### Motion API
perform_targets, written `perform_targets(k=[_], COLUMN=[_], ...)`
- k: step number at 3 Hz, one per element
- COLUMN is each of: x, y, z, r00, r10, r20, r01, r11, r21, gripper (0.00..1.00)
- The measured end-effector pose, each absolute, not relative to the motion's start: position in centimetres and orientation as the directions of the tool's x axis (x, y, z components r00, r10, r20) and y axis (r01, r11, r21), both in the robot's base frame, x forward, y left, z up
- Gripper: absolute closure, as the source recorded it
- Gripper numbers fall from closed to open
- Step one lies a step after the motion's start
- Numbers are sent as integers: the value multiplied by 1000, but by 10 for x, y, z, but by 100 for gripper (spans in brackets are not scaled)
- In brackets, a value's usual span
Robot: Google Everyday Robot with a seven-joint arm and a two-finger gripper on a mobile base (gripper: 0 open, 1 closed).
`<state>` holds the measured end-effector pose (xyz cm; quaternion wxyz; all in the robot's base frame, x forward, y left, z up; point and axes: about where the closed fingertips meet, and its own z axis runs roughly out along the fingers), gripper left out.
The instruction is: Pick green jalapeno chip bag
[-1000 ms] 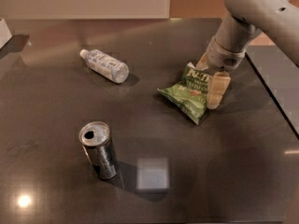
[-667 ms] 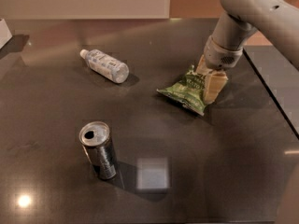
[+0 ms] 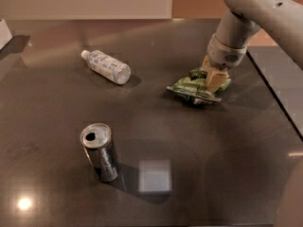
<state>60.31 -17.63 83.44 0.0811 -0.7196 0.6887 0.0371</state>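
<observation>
The green jalapeno chip bag (image 3: 190, 87) is a small crinkly green bag at the right of the dark table (image 3: 189, 164). My gripper (image 3: 211, 76) comes down from the upper right on the grey arm and its tan fingers (image 3: 216, 80) are closed on the bag's right end. The bag is crumpled and tipped up, with its pale lower edge showing toward me. Part of the bag is hidden behind the fingers.
An open silver can (image 3: 100, 151) stands upright at the front left. A clear plastic bottle (image 3: 105, 66) lies on its side at the back left. The table's right edge (image 3: 279, 103) runs close by the bag. A white object (image 3: 4, 32) sits at the far left edge.
The gripper has shifted slightly left and back with the bag pinched in it. The bag has crumpled and tilted up from lying flat. Can and bottle have not moved.
</observation>
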Motion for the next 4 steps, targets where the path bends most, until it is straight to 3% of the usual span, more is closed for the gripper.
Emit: perform_targets(k=[1, 4], x=[604, 621], y=[-177, -147], z=[835, 930], r00=[48, -33], r10=[-985, -958], r20=[-163, -285], r01=[-997, -993], r11=[-38, 64], r21=[-66, -102], gripper=[100, 100])
